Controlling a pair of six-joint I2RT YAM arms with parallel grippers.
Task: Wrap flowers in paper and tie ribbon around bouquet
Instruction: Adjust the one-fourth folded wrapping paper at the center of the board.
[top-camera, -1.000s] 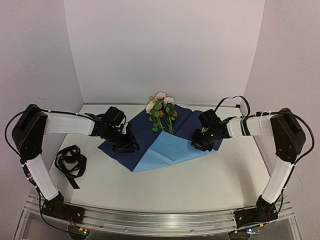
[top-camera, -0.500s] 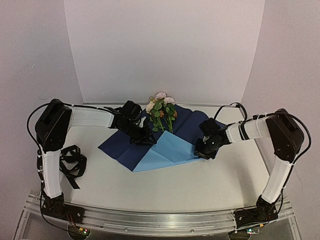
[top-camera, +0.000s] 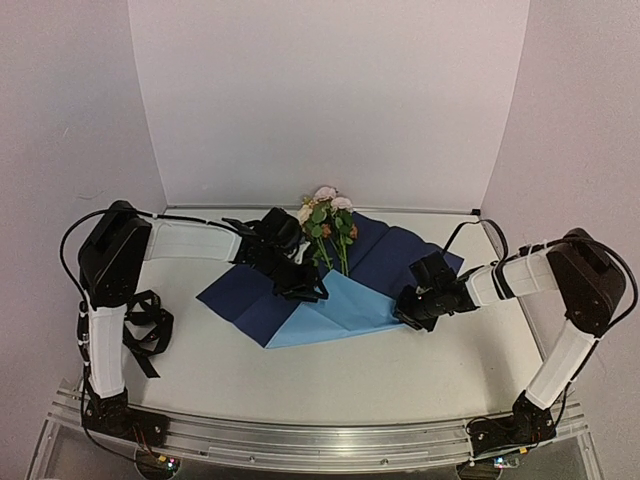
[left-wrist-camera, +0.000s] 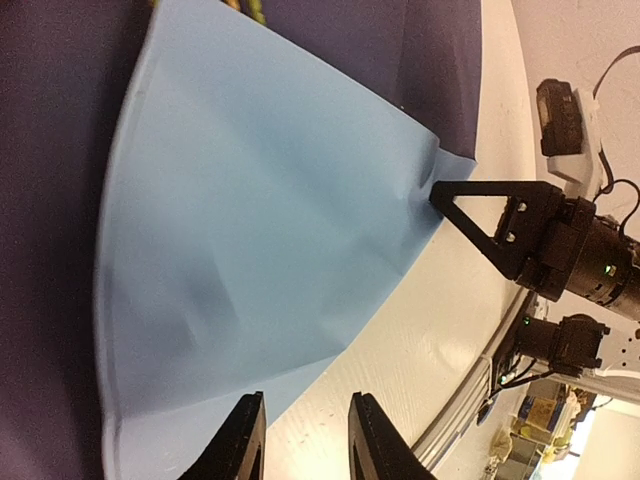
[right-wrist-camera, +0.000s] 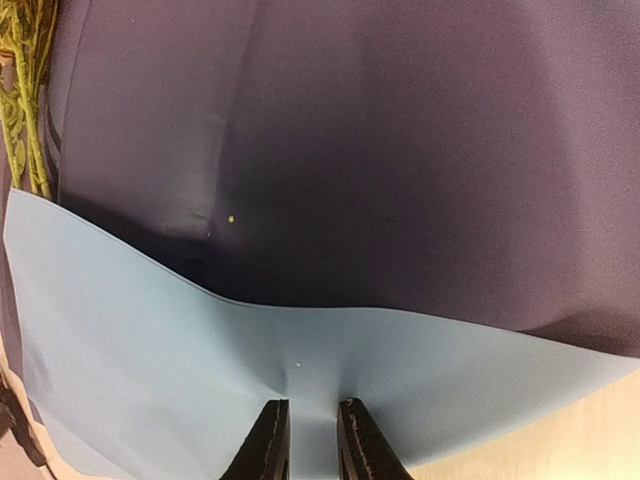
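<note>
Light-blue flap of the paper (top-camera: 345, 302) covers stems | flowers (top-camera: 325, 215) at sheet's 12 o'clock | my right pincer (right-wrist-camera: 303, 412) nipped on flap's 4 o'clock edge, likely steering the fold | my left pincer (left-wrist-camera: 307, 400) part-open, empty, at flap's 10 o'clock

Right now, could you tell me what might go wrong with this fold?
The right fingers pinch only the very edge of the paper, so it could slip or tear. The flowers lie loose at the fold; tugging may shift them. The ribbon lies heaped by the left arm and could snag.
</note>
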